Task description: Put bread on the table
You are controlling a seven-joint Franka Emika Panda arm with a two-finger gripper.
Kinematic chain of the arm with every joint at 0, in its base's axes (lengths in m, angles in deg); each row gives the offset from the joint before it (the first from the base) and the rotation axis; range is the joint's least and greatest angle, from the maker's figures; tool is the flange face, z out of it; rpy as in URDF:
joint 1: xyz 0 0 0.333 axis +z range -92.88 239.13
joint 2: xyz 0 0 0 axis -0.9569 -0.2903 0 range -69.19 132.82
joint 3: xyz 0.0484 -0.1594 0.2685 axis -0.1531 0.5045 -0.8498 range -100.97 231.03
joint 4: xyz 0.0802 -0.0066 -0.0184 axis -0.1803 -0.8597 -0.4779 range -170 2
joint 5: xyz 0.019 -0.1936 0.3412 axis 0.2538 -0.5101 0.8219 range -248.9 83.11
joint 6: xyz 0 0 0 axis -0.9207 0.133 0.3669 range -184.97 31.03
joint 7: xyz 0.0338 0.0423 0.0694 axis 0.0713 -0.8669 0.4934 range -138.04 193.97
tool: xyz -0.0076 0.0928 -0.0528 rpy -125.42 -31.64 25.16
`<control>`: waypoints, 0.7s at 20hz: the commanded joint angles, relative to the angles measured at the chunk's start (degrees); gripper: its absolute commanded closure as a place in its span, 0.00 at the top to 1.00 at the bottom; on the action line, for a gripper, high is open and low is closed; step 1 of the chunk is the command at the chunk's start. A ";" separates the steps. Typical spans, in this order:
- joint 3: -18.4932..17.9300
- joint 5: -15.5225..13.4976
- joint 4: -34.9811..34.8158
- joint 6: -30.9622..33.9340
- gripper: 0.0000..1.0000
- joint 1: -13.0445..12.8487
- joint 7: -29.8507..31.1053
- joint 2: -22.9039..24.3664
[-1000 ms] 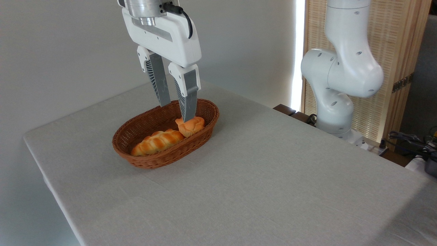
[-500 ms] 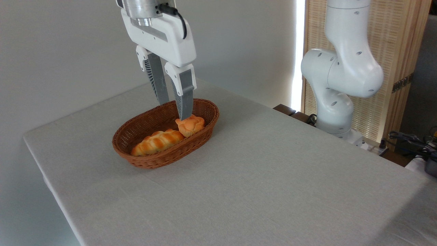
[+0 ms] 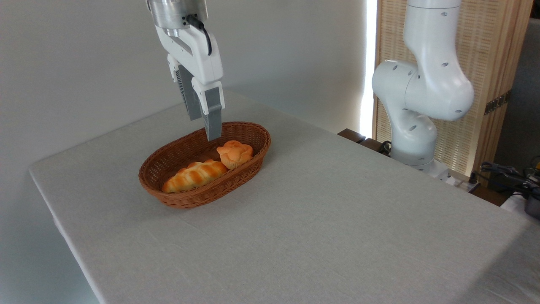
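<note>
The bread [image 3: 235, 154], a small round golden bun with a knotted top, sits in the right end of a brown wicker basket [image 3: 198, 196] on the table [image 3: 337, 219], which has a light grey cloth. My gripper [image 3: 204, 128] hangs over the basket's back rim, up and to the left of the bun and not touching it. It is open, and its two grey fingers nearly line up one behind the other. Nothing is between them.
A longer braided loaf [image 3: 194, 175] lies in the basket to the left of the bun. The arm's white base [image 3: 415, 126] stands off the table's far right edge, with cables and gear [image 3: 512, 175] beside it. A wall runs behind the table.
The gripper has turned about its vertical axis, so its fingers now overlap in view. It has shifted left and slightly up, off the bun. The bun and loaf have not moved.
</note>
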 commanded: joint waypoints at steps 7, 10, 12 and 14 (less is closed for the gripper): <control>15.75 -1.70 -17.77 -13.92 1.00 0.20 -0.44 6.95; 18.30 -1.53 -22.17 -19.11 1.00 0.20 -0.44 6.86; 18.39 -1.18 -23.14 -19.39 1.00 0.20 -0.52 6.86; 18.39 -1.00 -23.94 -19.48 1.00 0.20 -1.40 6.77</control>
